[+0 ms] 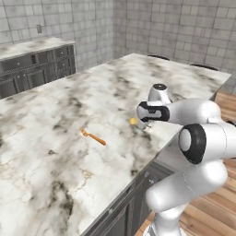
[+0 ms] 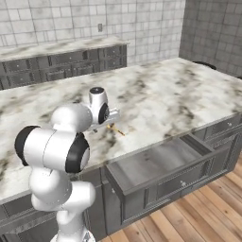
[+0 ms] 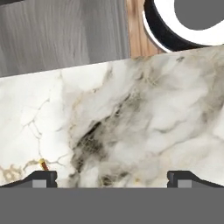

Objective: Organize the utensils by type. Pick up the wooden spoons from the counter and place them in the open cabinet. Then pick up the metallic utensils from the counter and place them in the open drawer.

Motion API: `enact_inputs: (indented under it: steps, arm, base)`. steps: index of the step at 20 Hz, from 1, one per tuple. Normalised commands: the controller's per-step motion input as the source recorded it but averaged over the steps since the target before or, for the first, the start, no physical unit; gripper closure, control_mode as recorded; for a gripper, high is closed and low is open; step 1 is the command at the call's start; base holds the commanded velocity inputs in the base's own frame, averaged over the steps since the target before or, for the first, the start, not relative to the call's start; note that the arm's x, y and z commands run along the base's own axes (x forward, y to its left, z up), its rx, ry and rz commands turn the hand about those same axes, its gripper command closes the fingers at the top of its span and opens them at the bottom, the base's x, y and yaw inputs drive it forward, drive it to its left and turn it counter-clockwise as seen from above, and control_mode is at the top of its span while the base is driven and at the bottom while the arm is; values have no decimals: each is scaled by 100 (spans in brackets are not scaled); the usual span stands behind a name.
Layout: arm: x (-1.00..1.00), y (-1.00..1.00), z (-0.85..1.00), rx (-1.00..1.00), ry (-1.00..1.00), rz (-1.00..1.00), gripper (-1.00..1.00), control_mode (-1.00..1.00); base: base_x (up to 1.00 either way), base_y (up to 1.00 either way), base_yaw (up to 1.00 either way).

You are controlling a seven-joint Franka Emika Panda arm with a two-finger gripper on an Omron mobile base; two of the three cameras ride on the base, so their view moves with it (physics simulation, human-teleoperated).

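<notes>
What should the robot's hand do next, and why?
Probably stay over the small yellow item and lower onto it. The hand hangs open over the marble counter, holding nothing, and the open drawer waits empty.

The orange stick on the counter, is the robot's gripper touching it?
Apart. In the left base view the orange utensil lies alone on the counter, with bare marble between it and the gripper.

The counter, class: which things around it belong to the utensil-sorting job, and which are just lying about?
Belongs to the job:
small yellow item
thin orange utensil
marble counter
open drawer
pincer, open

Just there:
far base cabinets
wall socket
wooden floor
</notes>
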Motion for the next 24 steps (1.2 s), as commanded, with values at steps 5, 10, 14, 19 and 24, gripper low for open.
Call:
enact_inputs:
  steps: [5, 10, 14, 19, 24]
  arm:
    - [66, -25, -22, 0, 0, 9, -100, -100]
    - [71, -33, -26, 0, 2, 11, -100, -100]
    - [73, -49, -24, 0, 3, 14, -100, -100]
    - [62, -63, -30, 0, 4, 21, -100, -100]
    - [45, -73, -36, 0, 2, 25, -100, -100]
  base:
    - [0, 0, 0]
    - [0, 0, 0]
    - [0, 0, 0]
    - [0, 0, 0]
    - [0, 0, 0]
